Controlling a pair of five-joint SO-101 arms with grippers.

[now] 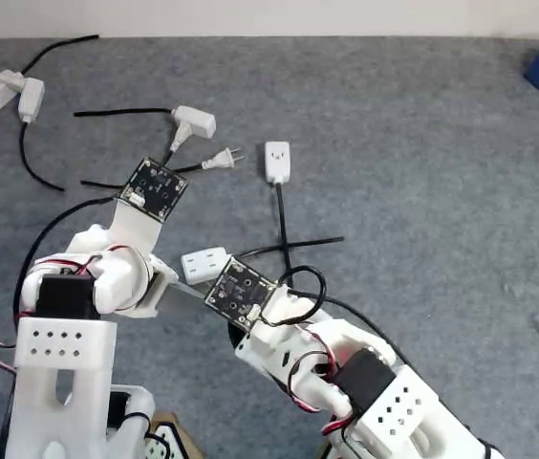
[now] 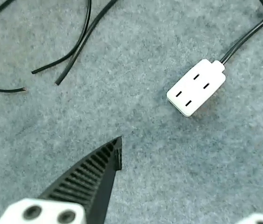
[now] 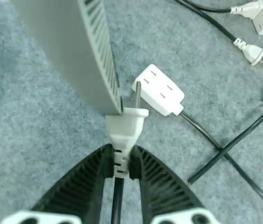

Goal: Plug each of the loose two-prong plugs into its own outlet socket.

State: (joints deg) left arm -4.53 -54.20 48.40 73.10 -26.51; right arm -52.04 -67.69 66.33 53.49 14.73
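Grey carpeted table (image 1: 461,210) strewn with cords (image 1: 282,218) and sockets (image 1: 276,161) — pale wall (image 1: 250,17) behind.

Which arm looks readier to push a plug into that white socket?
Right. The right claw grips a plug whose prongs point at the socket just ahead; the left claw is open and holds nothing.

Bright, even overhead light; soft faint shadow beside outlet socket (image 2: 196,87); grey mat (image 1: 422,143) evenly lit.

A white two-prong plug (image 3: 124,122), clamped in the right claw (image 3: 123,153), points at the white socket (image 3: 160,91) just beside it.
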